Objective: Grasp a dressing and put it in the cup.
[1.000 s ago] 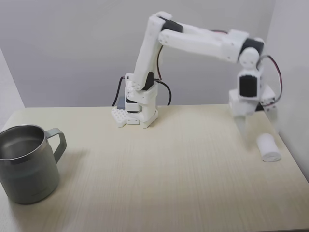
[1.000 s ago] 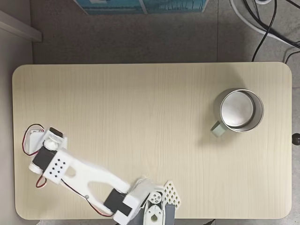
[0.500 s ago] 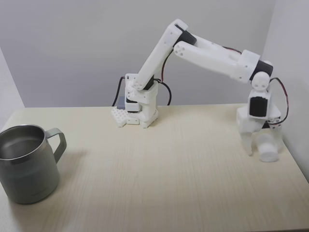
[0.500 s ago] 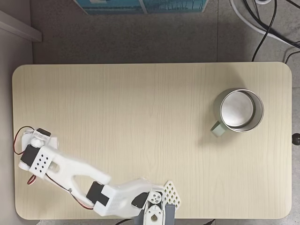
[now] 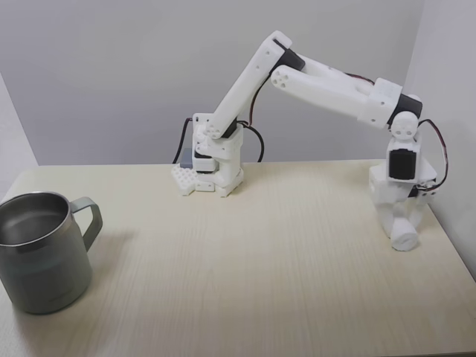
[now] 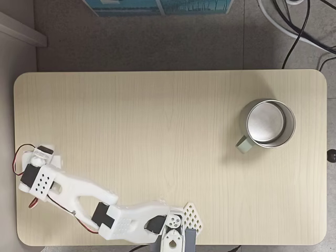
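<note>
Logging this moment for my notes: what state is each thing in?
dressing: on the table at its right end in a fixed view, between the gripper's fingers.
gripper: lowered around the dressing; closed or not, unclear.
cup: upright, looks empty, far from the arm.

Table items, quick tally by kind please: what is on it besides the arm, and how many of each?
Dressing rolls: 1, the dressing at the tool, near the table's right edge in the fixed front view.
Cups: 1, the steel cup at the left, standing upright.
Total: 2
</note>
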